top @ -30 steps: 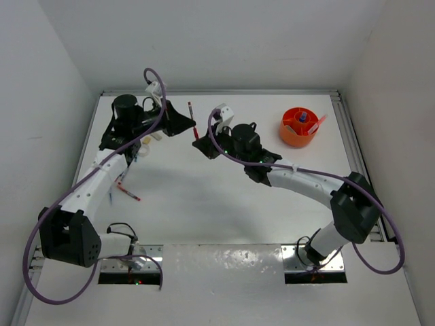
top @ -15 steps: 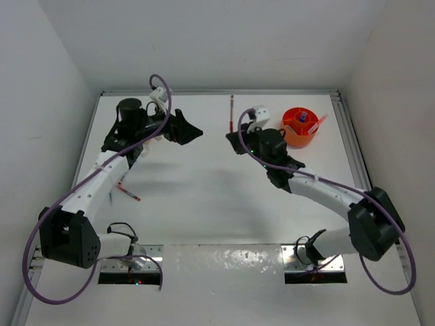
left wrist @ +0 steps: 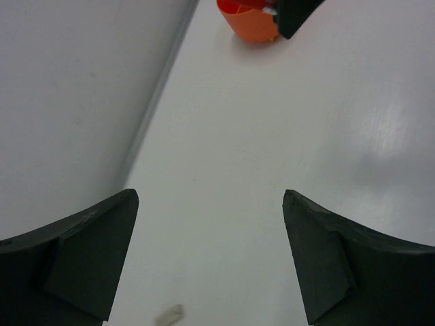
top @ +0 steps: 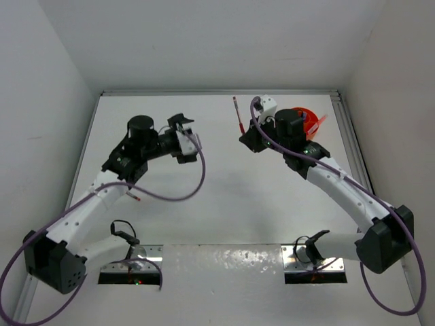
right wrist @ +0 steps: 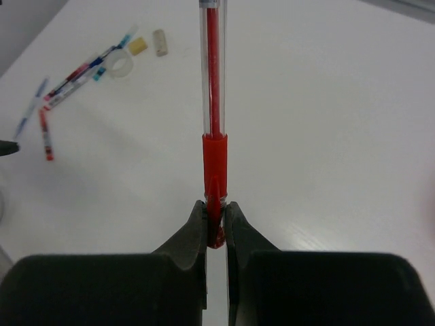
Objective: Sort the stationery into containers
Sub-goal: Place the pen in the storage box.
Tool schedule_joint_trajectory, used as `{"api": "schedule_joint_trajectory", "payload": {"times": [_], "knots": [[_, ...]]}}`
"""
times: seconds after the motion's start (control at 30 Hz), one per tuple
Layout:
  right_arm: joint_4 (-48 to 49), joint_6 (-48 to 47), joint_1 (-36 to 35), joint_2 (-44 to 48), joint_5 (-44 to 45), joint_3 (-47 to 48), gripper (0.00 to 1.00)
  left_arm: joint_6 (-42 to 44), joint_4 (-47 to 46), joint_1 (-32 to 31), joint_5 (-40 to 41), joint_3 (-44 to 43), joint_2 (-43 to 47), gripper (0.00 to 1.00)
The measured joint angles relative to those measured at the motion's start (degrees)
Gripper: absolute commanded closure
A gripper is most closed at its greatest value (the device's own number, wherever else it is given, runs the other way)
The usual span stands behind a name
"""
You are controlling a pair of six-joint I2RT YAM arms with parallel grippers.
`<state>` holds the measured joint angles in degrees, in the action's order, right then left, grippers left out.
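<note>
The right hand is clamped tight on a red pen, gripping it by one end just below the red collar; the fingers press on it from both sides, and the rest of the pen runs straight out from them. In the top view the pen juts from the right hand toward the far edge of the table. The tub stands just to the right of that hand at the far right of the table, partly hidden behind the wrist; the pen is outside it.

The left hand hangs over the far left-centre of the table with its jaws wide apart; it holds nothing and touches nothing. In its own view the left hand shows bare table between the two fingers; the tub sits far ahead at the top edge, and a small pale piece lies on the table at the bottom edge.

The right wrist view shows more stationery lying loose on the table, well away from the tub: a bunch of pens, a clear ring, a yellow block and a beige block close together; a short red piece lies apart from them.
</note>
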<state>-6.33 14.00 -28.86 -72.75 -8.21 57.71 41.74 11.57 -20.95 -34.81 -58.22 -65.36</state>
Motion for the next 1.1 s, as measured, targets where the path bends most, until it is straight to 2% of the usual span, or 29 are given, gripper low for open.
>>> {"api": "schedule_joint_trajectory", "payload": {"times": [0.07, 0.13, 0.23, 0.37, 0.53, 0.67, 0.77, 0.8, 0.87, 0.9, 0.97, 1.0, 1.07, 1.1], "knots": [[-2.08, 2.45, 0.0, -0.44, -2.86, 1.11, 1.0, 12.35, -2.19, -3.52, 3.82, 3.61, 3.85, 0.29], [-3.98, 5.01, -0.5, -2.21, -5.11, 2.51, 1.0, 22.12, -5.22, -5.92, 6.47, 7.13, 6.49, 0.31], [-7.23, 8.66, -2.19, -7.74, -7.93, 6.82, 1.0, 34.32, -9.44, -8.59, 10.05, 9.42, 6.82, 0.09], [-9.35, 12.22, -5.49, -13.03, -11.54, 10.38, 1.0, 48.17, -14.47, -11.08, 13.57, 13.64, 7.04, 0.06], [-10.51, 14.93, -9.22, -14.29, -14.34, 11.43, 1.0, 60.37, -16.35, -12.66, 16.02, 19.28, 7.91, 0.05], [-10.51, 15.82, -11.28, -14.88, -16.0, 12.09, 1.0, 64.24, -16.7, -13.77, 18.6, 20.02, 7.85, 0.06], [-10.54, 16.06, -12.28, -15.26, -16.68, 12.5, 1.0, 64.96, -17.22, -14.1, 19.91, 20.02, 7.63, 0.17], [-10.54, 16.09, -12.52, -15.43, -16.87, 12.7, 1.0, 65.18, -17.22, -14.23, 20.13, 20.0, 7.56, 0.29], [-10.51, 16.09, -12.92, -15.52, -17.14, 12.83, 1.0, 65.24, -17.07, -14.78, 20.72, 20.0, 7.28, 0.45], [-10.49, 16.09, -12.96, -15.52, -17.27, 12.83, 1.0, 65.35, -16.85, -15.06, 20.9, 20.0, 7.17, 0.6], [-10.38, 16.09, -12.96, -15.52, -17.4, 12.83, 1.0, 65.02, -16.09, -15.39, 21.42, 20.0, 7.08, 0.76], [-10.16, 16.09, -12.98, -15.47, -17.46, 12.83, 1.0, 64.78, -15.45, -15.41, 21.86, 20.0, 7.04, 0.87], [-10.16, 16.26, -12.87, -15.02, -17.51, 12.9, 1.0, 64.96, -13.42, -15.32, 23.3, 20.02, 6.8, 1.0], [-10.34, 16.24, -12.72, -14.67, -17.29, 12.9, 1.0, 64.63, -12.66, -15.28, 23.76, 20.02, 6.67, 1.0]]}}
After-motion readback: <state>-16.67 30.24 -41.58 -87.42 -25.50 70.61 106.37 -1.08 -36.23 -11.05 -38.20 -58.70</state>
